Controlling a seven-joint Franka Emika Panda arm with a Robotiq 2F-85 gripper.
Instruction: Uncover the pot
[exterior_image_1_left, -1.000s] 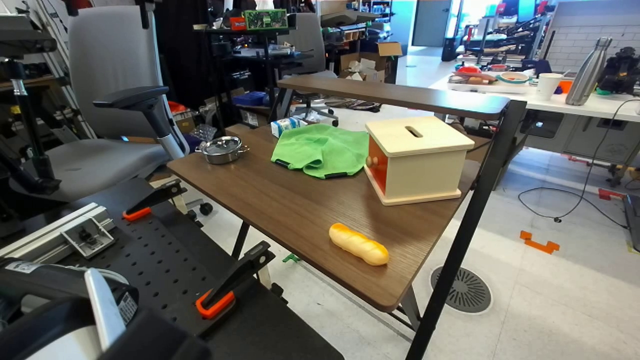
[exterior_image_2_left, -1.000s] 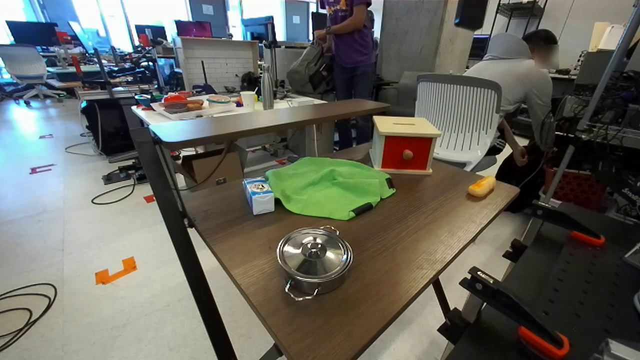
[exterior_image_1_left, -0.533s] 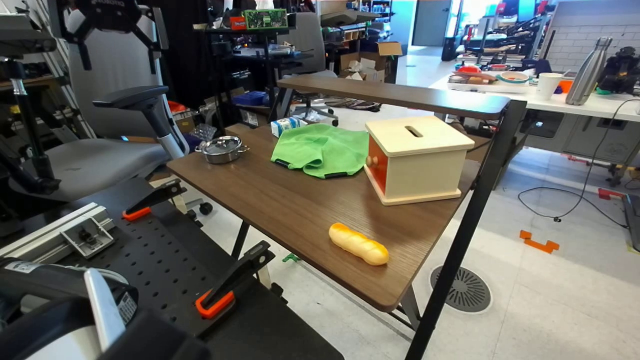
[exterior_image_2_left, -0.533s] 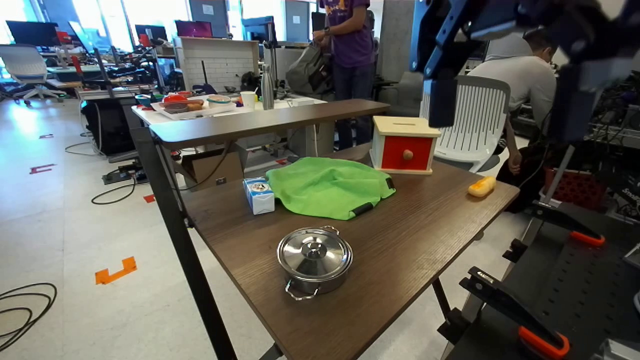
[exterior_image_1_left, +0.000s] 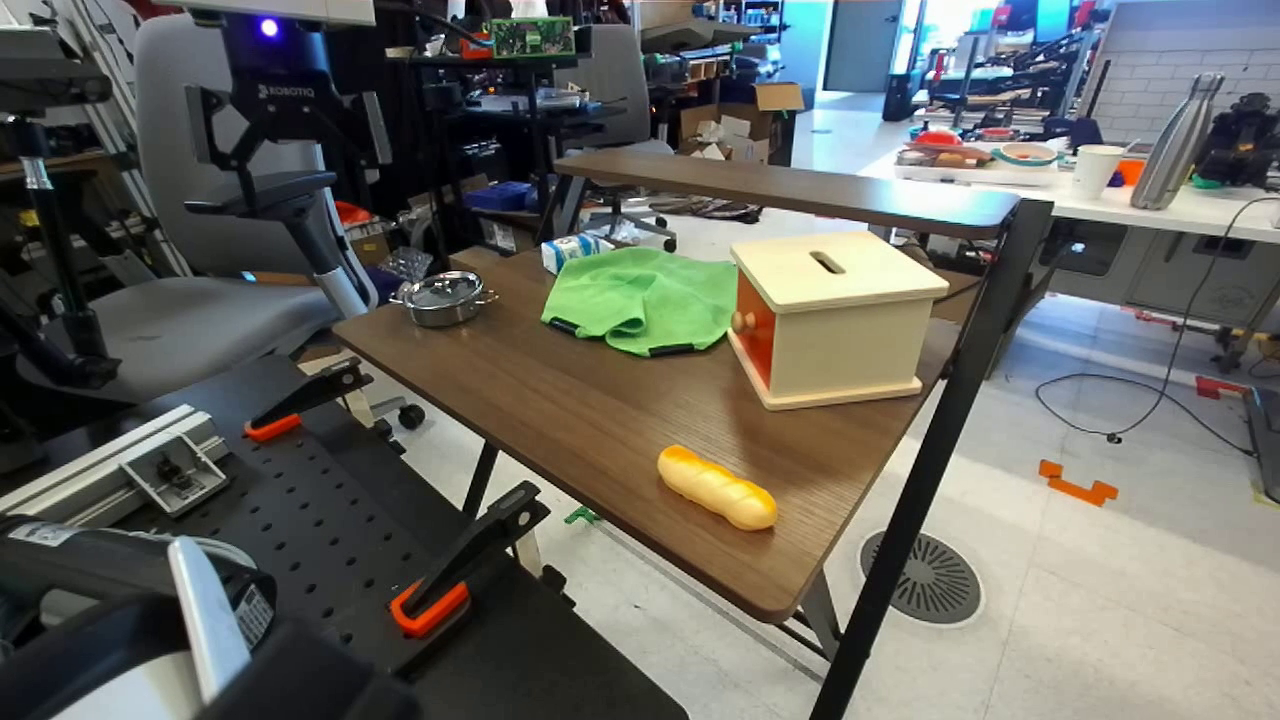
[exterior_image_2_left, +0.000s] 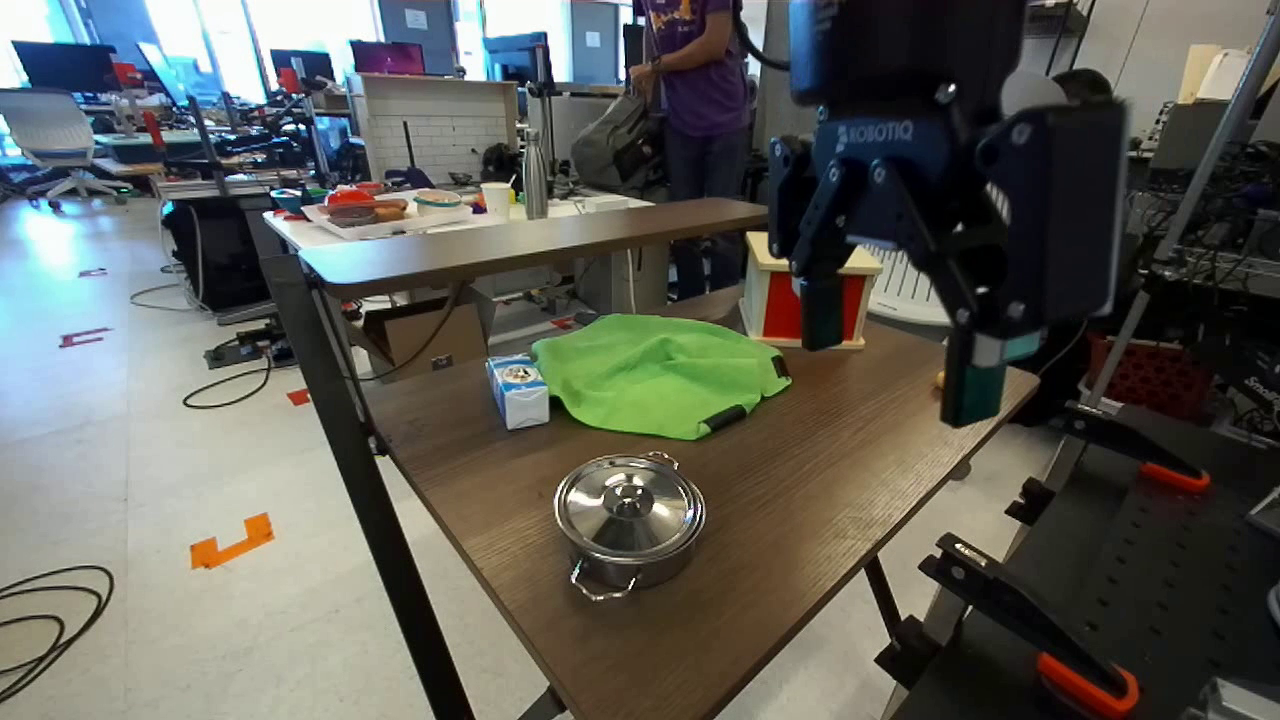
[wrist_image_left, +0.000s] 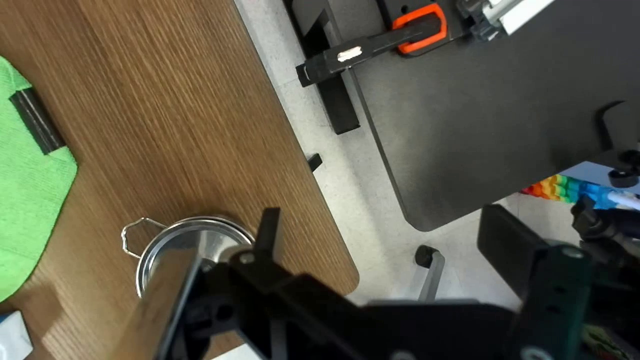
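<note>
A brown table (exterior_image_2_left: 820, 500) holds the items, its raised shelf (exterior_image_1_left: 790, 190) running along the side away from the gripper (exterior_image_2_left: 897, 355). Nearest the gripper, and lower than it, a steel pot (exterior_image_1_left: 446, 312) stands upright, partly hidden by it in the wrist view. Farther from the gripper, a green cloth (exterior_image_2_left: 655, 375) lies in loose folds, a blue-and-white carton (exterior_image_2_left: 521, 393) just beside it on the shelf side. Beyond the cloth, a wooden box (exterior_image_1_left: 845, 345) stands with its red front facing the gripper's end of the table. Bread (exterior_image_1_left: 717, 488) lies near a corner at the opposite end, well apart from the gripper.
</note>
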